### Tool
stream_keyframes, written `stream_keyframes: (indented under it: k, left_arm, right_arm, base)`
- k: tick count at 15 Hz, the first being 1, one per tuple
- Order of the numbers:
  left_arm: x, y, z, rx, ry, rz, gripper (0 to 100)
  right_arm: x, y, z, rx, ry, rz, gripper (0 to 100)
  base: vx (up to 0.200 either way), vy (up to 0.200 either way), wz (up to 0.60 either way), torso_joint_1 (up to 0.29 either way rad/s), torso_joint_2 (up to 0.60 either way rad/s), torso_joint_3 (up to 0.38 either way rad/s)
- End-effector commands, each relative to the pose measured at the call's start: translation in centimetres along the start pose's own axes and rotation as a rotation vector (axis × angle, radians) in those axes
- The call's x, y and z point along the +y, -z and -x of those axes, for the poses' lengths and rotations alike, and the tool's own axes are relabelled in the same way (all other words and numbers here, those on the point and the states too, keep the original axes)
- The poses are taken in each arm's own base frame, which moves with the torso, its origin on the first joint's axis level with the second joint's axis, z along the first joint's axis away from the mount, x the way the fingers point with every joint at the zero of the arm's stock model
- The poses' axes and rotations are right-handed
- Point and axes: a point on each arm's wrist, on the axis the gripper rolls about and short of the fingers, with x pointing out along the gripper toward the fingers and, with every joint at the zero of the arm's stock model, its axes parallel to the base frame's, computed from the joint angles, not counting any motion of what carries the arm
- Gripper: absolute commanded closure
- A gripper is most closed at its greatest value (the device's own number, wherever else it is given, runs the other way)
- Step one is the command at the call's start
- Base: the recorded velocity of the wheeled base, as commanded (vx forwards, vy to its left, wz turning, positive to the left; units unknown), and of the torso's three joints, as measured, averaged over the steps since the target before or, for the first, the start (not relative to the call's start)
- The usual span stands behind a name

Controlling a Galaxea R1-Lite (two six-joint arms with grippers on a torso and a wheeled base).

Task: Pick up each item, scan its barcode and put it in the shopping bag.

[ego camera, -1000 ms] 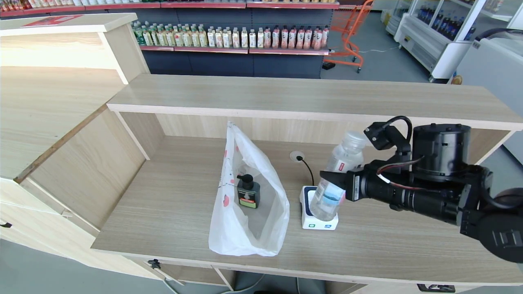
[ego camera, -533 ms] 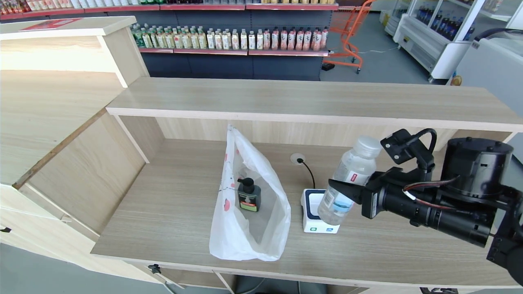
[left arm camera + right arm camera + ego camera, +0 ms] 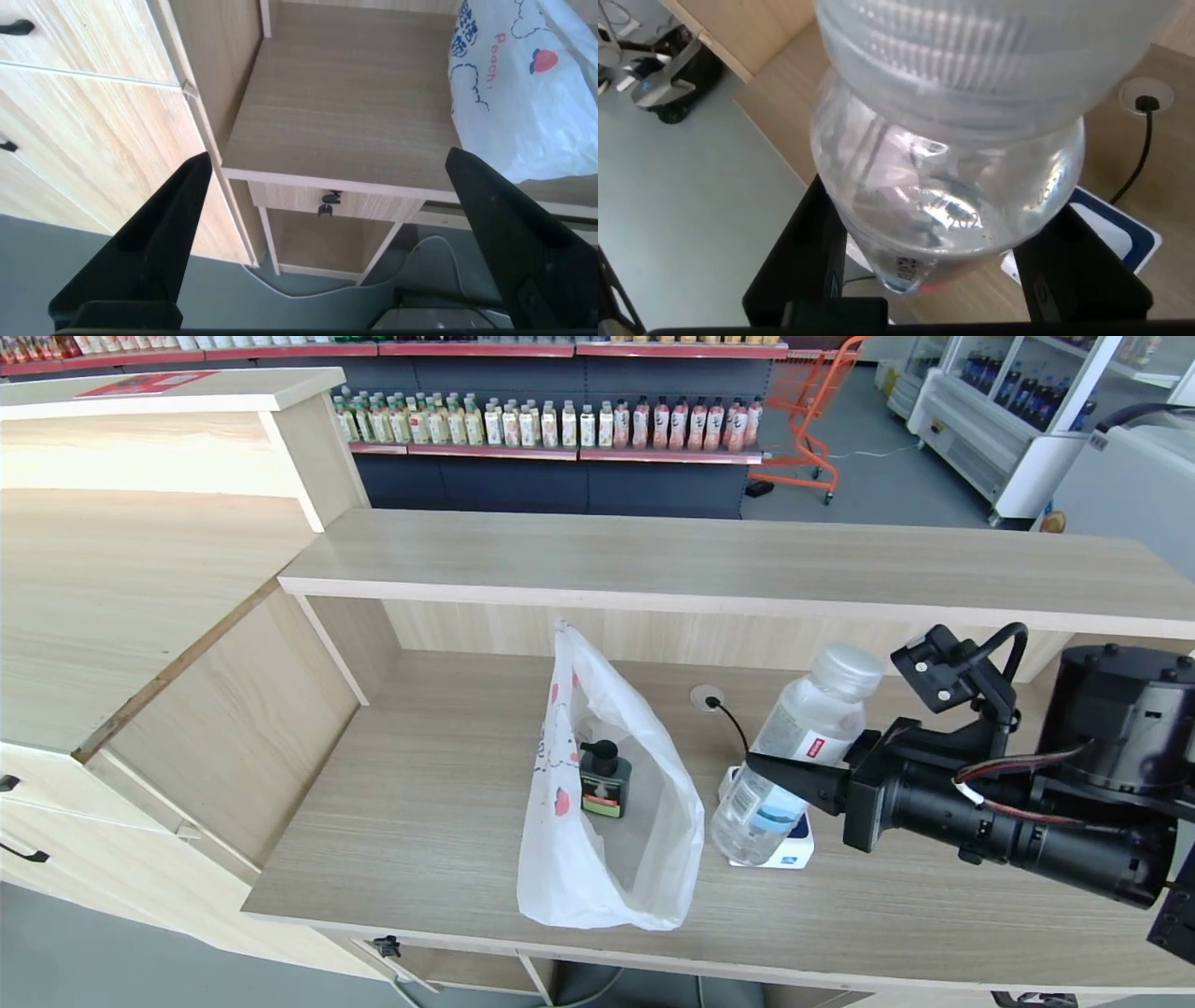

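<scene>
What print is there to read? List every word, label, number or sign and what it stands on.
White plastic shopping bag: blue lettering beside a red fruit, broken by folds, not surely readable.
Clear plastic water bottle in the right gripper: red tag and pale label, too small.
Dark green pump bottle in the bag: label too small.
White scanner box: marks too small.
Nothing reads clearly enough to quote.

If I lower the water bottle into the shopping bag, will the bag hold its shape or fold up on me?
Likely floppy: the shopping bag is thin, creased plastic with a sagging open mouth. It looks light, so a nudge from the water bottle could slide or collapse it, though the pump bottle inside may anchor it.
</scene>
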Motion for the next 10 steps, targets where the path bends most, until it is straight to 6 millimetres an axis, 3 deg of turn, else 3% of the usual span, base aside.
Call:
stream_keyframes:
  k: [1, 4, 10]
  left_arm:
    - [0.0, 0.0, 0.0, 0.0, 0.0, 0.0, 0]
    - [0.0, 0.0, 0.0, 0.0, 0.0, 0.0, 0]
    - [0.0, 0.0, 0.0, 0.0, 0.0, 0.0, 0]
  right_arm:
    - [-0.1, 0.1, -0.2, 0.004, -0.001, 0.0, 100]
    - [-0.5, 1.6, -1.8, 0.008, -0.019, 0.001, 100]
    - [-1.7, 6.5, -6.0, 0.026, -0.127, -0.016, 100]
  base:
    - [0.0, 0.0, 0.0, 0.0, 0.0, 0.0]
    - [0.0, 0.0, 0.0, 0.0, 0.0, 0.0]
    - [0.0, 0.0, 0.0, 0.0, 0.0, 0.0]
